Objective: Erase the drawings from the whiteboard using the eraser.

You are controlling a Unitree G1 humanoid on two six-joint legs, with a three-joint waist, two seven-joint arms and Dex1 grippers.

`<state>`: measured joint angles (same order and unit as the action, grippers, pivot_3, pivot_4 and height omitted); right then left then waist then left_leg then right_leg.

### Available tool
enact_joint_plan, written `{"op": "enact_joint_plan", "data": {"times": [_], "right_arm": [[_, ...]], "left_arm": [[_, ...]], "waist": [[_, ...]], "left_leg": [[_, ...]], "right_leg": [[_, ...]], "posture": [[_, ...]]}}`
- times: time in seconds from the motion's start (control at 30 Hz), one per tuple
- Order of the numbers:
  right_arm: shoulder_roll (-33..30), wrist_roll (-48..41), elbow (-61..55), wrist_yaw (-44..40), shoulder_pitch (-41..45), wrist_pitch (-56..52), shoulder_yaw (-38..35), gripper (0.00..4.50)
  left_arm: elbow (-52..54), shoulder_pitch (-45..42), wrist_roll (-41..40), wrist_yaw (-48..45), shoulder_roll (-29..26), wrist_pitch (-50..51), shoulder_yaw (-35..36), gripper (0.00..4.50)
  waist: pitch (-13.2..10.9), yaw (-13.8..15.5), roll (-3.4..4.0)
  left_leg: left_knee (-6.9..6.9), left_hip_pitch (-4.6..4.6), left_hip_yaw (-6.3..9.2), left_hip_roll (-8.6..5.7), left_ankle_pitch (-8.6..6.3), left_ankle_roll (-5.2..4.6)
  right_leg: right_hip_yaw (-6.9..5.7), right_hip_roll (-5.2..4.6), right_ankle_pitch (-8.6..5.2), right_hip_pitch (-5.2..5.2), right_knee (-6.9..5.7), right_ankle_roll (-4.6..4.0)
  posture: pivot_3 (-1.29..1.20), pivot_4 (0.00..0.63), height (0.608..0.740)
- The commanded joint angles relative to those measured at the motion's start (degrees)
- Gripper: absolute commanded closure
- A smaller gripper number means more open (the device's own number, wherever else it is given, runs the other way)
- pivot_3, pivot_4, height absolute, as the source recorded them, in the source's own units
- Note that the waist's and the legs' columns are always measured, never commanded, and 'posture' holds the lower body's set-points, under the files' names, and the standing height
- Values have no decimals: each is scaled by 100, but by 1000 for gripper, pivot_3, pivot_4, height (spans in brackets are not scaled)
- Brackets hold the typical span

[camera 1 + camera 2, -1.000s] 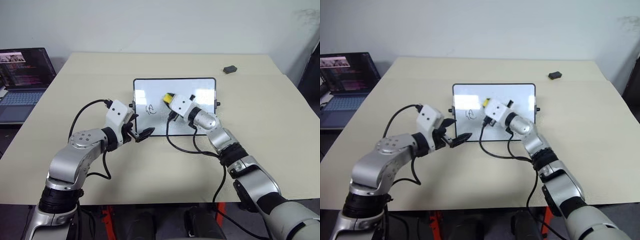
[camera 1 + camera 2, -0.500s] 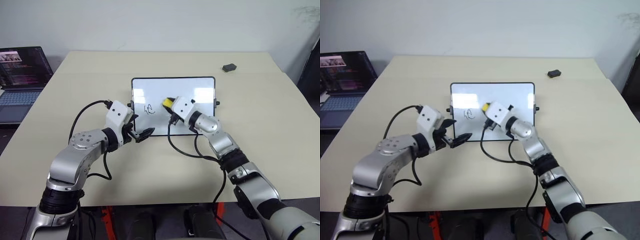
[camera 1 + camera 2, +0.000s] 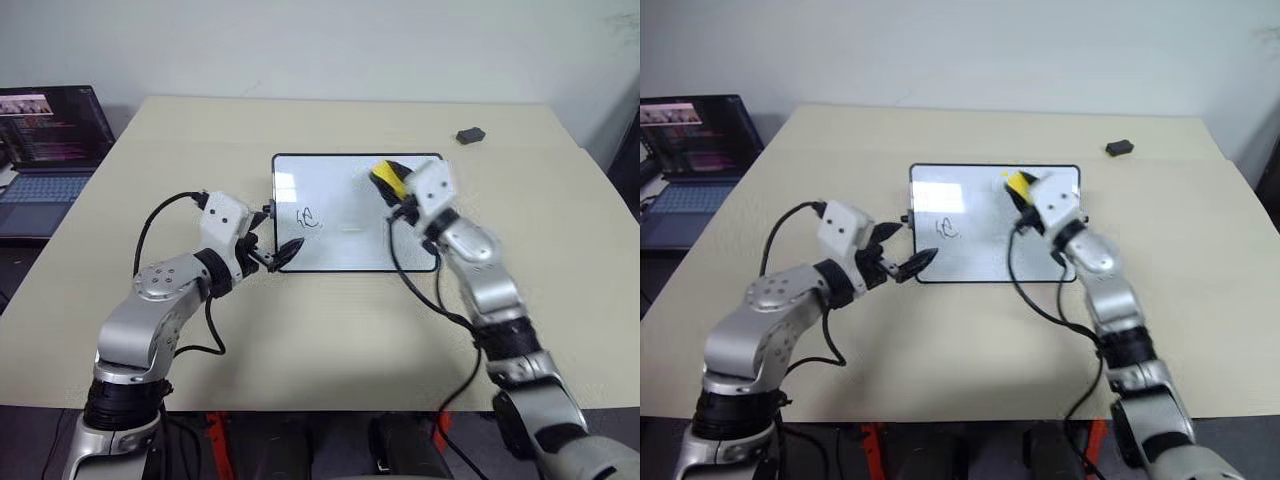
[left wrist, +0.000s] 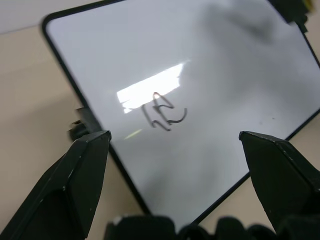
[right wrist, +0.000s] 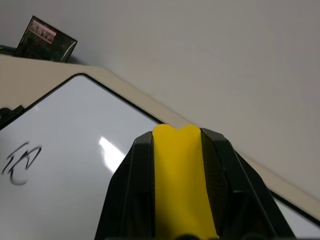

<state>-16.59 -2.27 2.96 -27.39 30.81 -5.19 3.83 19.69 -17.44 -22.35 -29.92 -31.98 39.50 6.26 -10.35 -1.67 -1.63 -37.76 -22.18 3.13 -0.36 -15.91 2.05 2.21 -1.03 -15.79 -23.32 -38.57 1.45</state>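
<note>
The right pincer (image 3: 392, 186), clenched on the eraser (image 3: 386, 178), has swung to the whiteboard's (image 3: 350, 240) right part; 1 drawing (image 3: 308, 216) remains. Left pincer (image 3: 281, 254) open at the board's left edge.

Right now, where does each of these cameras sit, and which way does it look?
Head views, left and right eye: look forward and down at the table, showing both arms.
Left wrist view: looks along the open left gripper at the whiteboard and its one drawing.
Right wrist view: looks along the right gripper, shut on the yellow eraser, over the whiteboard toward the wall.
All views share the whiteboard and drawing.
</note>
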Motion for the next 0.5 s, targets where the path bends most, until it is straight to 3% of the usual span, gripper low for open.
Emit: {"op": "enact_joint_plan", "data": {"times": [0.03,0.2,0.37,0.5], "right_arm": [[-251,-871,-1258,-440,-701,-1013,-302,3530],[-475,-1319,-2264,-388,-1949,-1743,-564,3530],[-401,-949,-2576,-132,-2548,-1337,-275,3530],[-451,-186,-2386,10,-2559,-476,244,3530]], "left_arm": [[141,272,-40,12,-20,-160,274,0],[295,722,70,407,158,-310,555,0],[275,820,301,863,372,-536,625,0],[148,784,420,976,417,-643,569,0]], "waist": [[0,0,0],[0,-9,0],[0,-10,0],[0,-12,-1]], "left_leg": [[-2,-4,-1,0,-1,-1],[-7,3,2,1,-1,-3],[-11,28,-2,-1,4,-3],[-12,31,-7,-1,6,-3]], "right_leg": [[0,0,0,-1,1,0],[-1,0,-1,1,-14,0],[0,3,-2,14,-30,3],[3,6,-2,15,-31,3]], "posture": [[0,150,740],[0,150,740],[0,150,740],[0,150,740]]}}
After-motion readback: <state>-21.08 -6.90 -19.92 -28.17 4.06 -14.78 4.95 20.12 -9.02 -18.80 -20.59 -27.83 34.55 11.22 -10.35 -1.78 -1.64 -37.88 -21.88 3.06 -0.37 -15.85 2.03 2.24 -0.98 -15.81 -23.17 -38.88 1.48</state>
